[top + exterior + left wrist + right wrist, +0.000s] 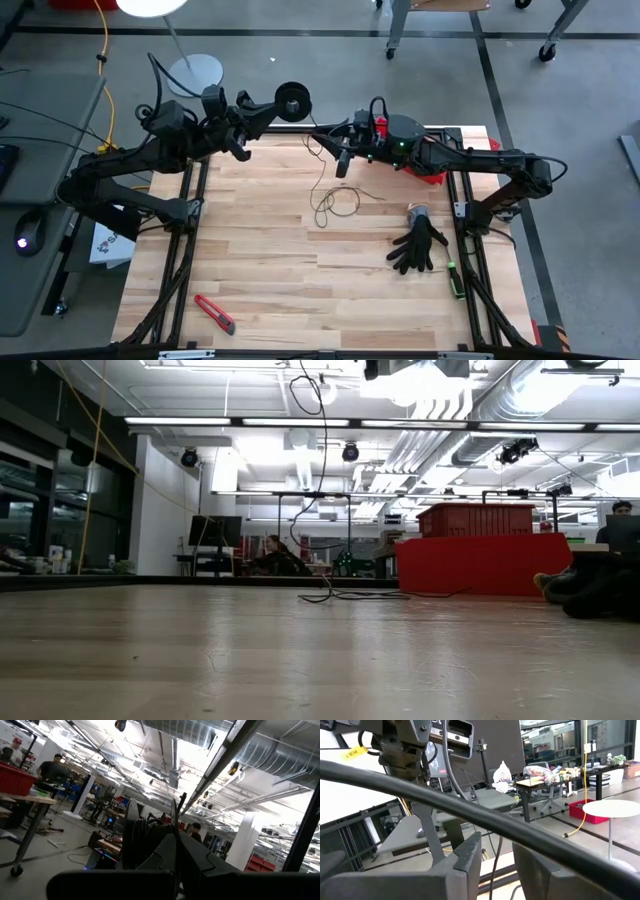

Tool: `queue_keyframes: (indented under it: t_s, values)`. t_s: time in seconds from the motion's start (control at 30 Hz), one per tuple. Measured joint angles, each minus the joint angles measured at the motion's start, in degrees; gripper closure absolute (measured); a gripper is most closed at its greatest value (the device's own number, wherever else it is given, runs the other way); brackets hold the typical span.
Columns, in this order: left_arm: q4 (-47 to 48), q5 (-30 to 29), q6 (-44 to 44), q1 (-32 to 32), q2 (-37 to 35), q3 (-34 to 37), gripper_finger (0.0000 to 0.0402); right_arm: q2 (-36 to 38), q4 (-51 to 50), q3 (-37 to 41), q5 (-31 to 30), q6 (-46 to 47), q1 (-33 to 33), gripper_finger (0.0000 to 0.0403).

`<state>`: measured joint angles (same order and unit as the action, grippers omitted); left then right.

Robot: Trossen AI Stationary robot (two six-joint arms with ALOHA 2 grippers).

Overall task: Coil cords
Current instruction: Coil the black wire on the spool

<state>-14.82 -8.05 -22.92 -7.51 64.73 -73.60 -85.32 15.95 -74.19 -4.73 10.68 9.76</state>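
Cord (330, 200) lay in loose loops at frame centre on the table (280, 280), one strand rising to the right gripper (342, 165) above it and on to the spool (292, 100) at upper centre. Left gripper (262, 113) was clenched on the spool. Right fingers (465, 855) stood apart, strand between; grip unclear. Looks thin, limp, light, tangle-prone: pinch near the loops.
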Motion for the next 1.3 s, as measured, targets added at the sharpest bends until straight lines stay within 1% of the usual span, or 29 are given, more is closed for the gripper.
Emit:
queue_keyframes:
  t_s: [0.17,0.27,0.33,0.47,0.53,0.73,0.8,0.87,1.0,1.07,1.17,1.23,1.3]
  values:
    - [-0.02,-0.02,0.02,0.0,0.0,0.0,0.0401,0.0,-0.14,0.0,0.0,-0.48,-0.15,0.0335]
    - [-0.01,-0.15,0.02,-0.12,0.0,0.0,0.0401,0.0,-0.19,0.0,0.34,-0.67,-0.15,0.0379]
    - [-0.02,-0.21,-0.63,-0.42,0.0,0.0,0.0401,0.0,-0.12,0.0,0.39,-1.26,-0.19,0.0395]
    - [0.15,-0.28,-1.5,-0.46,0.09,0.0,0.0401,0.0,0.65,0.0,0.14,-1.52,-0.82,0.0401]
    - [0.23,-0.46,-1.44,-0.45,0.11,0.0,0.0401,0.0,0.64,0.0,-1.11,-1.73,-1.18,0.0402]
    - [0.69,-1.79,-2.25,-0.46,0.11,0.0,0.0401,-0.02,1.4,0.0,-1.0,-1.67,-1.53,0.0402]
    - [0.66,-2.93,-4.84,-0.45,0.11,0.0,0.0401,-0.02,1.52,0.0,-0.96,-1.68,-1.91,0.0402]
    - [0.64,-4.73,-9.32,-0.48,0.16,0.0,0.0401,-0.32,2.07,0.0,-0.77,-1.68,-2.44,0.0403]
    - [0.58,-4.8,-22.84,-1.36,1.12,0.0,0.0401,-2.89,8.72,-0.43,2.16,-0.02,-3.78,0.0403]
    - [0.77,-4.5,-28.76,-1.91,1.94,0.02,0.0401,-5.1,8.81,-2.96,3.17,0.85,-4.6,0.0403]
    - [1.27,-4.34,-33.09,-2.44,3.11,0.02,0.0401,-9.11,7.63,-8.66,5.35,-0.81,-6.3,0.0403]
    - [1.28,-4.17,-36.27,-2.8,3.89,0.02,0.0401,-11.62,4.97,-13.14,5.76,-3.28,-7.47,0.0403]
    - [1.38,-2.26,-38.39,-3.12,4.35,0.04,0.0401,-13.63,1.38,-17.32,5.86,-5.76,-8.28,0.0403]
